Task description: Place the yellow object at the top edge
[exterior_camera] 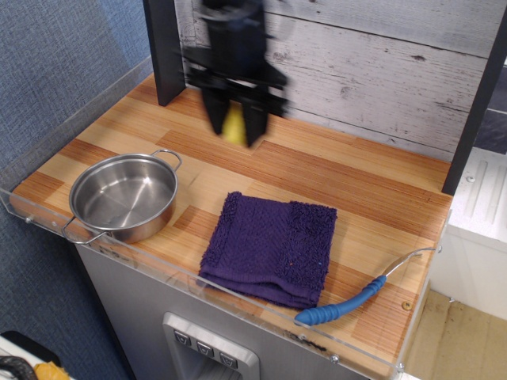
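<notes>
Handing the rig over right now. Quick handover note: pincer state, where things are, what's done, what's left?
Pincer: shut on the yellow object, held above the counter near its back edge, by the plank wall; view is motion-blurred.
Steel pot: empty, front left. Purple towel in the middle front, blue-handled utensil front right; neither is involved.
Done: object picked up and carried toward the top edge.
Left: lower it onto the wood by the back wall, open, retreat.
</notes>
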`<state>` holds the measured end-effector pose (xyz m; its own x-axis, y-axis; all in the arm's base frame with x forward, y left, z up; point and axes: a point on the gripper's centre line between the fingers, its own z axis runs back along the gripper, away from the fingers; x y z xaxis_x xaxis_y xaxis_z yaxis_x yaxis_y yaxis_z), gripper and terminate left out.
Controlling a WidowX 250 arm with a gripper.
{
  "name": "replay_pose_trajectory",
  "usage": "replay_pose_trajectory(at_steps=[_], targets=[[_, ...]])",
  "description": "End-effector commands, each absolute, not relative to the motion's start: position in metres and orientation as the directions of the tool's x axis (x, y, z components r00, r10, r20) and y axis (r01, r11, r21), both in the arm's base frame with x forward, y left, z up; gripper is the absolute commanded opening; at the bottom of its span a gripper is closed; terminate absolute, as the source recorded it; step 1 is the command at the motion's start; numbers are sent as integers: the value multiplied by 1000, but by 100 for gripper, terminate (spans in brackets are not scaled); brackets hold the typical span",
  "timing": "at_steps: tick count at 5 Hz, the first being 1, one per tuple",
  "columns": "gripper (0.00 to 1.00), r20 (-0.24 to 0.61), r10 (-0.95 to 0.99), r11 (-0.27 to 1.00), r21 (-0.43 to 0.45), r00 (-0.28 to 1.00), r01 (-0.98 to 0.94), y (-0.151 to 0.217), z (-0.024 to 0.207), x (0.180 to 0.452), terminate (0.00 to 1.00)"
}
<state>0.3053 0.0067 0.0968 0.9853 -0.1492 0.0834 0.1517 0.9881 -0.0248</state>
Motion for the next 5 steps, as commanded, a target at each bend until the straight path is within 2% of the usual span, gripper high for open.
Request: replay_pose_trajectory(at_steps=[1, 2, 3, 5], targets=[[0, 69, -105, 994, 16, 992, 104, -59, 90, 339, 0], [0, 55, -36, 999, 28, 998, 35, -69, 80, 352, 0], [0, 36, -2, 998, 67, 999, 0, -61, 66, 351, 0], [0, -24, 29, 995, 99, 999, -26, -33, 19, 331, 0]])
